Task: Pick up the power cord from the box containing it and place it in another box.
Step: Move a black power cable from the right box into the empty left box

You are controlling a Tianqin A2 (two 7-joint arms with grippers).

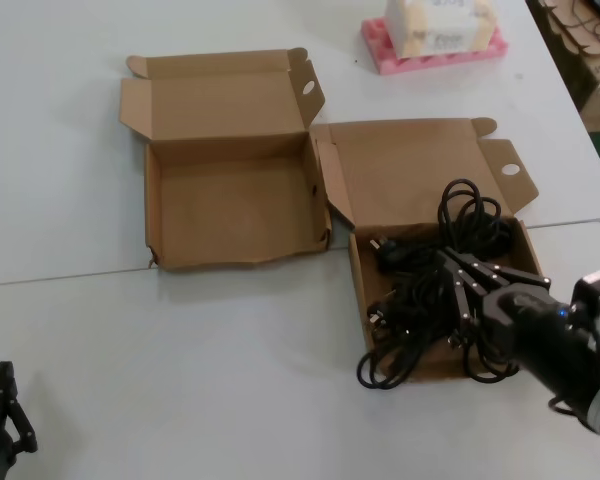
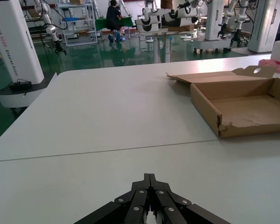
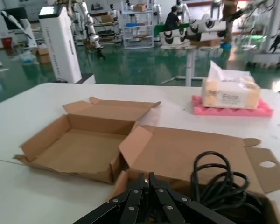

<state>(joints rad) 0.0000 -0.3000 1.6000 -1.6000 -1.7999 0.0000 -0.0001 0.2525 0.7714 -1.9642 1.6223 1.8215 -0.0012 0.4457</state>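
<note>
1. The power cord sits in the box containing it, the narrower one on the robot's right. It's a loose black pile, with loops hanging over the near wall and onto the bench.
2. The right gripper is right on top of that pile, over the middle of the box. The right wrist view shows its fingers pressed together at the tips, and it's hard to say if any cable is actually pinched in there.
3. The key bit: another box, the wide empty one, lies to the robot's left of the cord box, the two almost touching at the corner. So the carry would probably be a short sideways hop leftward over the shared wall.
4. The cord's bulk runs roughly far-to-near along its box.
5. The left gripper is parked low at the near-left bench edge, fingers together, well away from everything. The right arm is clearly the closer one.
</note>
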